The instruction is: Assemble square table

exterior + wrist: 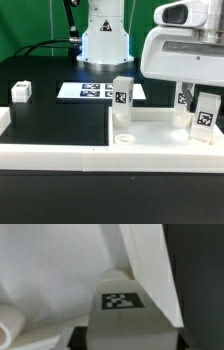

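The white square tabletop [160, 127] lies flat at the exterior view's right, against the low white border wall [100, 157]. My gripper [204, 108] reaches down over its right corner, jaws closed on an upright white leg [205, 122] with a tag. In the wrist view this leg [122, 303] fills the gap of the gripper [125, 339], dark fingers [78, 338] against its sides, with the tabletop [50, 269] beneath. A second leg [122, 95] stands at the tabletop's far left corner. A third leg [22, 92] rests on the black table at the left.
The marker board [95, 91] lies flat behind the tabletop, before the robot base [103, 40]. A tag [183, 98] shows just behind my fingers; it is on another upright white leg on the tabletop. A short white wall piece [4, 120] sits at the left edge.
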{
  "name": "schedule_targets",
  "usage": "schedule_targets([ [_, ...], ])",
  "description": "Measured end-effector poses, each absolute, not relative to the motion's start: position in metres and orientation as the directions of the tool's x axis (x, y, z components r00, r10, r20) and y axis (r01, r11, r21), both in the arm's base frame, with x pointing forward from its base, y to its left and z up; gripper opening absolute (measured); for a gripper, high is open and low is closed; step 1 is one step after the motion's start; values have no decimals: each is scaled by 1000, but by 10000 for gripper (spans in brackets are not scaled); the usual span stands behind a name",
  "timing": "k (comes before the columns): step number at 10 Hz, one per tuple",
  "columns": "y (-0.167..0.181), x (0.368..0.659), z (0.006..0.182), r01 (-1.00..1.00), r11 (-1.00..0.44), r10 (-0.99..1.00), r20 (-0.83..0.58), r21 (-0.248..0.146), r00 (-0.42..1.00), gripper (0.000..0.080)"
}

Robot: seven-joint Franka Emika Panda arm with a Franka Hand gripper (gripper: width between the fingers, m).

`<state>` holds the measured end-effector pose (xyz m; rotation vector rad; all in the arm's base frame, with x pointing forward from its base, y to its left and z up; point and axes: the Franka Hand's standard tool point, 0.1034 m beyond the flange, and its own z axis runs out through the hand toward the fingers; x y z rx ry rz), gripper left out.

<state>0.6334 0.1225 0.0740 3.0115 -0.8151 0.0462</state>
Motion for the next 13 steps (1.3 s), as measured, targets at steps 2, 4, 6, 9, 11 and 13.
schedule_targets([
  [2,122,633,74,-777,-629,-776,38,9,629,290],
  [4,122,631,73,-950,-312,-950,4,12,312,290],
  [6,118,632,73,-999,-45,-997,-57,12,44,290],
  [9,118,632,73,-1000,26,-998,-63,14,-27,290],
  [11,117,634,73,-989,-149,-988,-49,-3,149,414],
  [13,116,637,70,-851,-515,-856,5,-100,517,628],
])
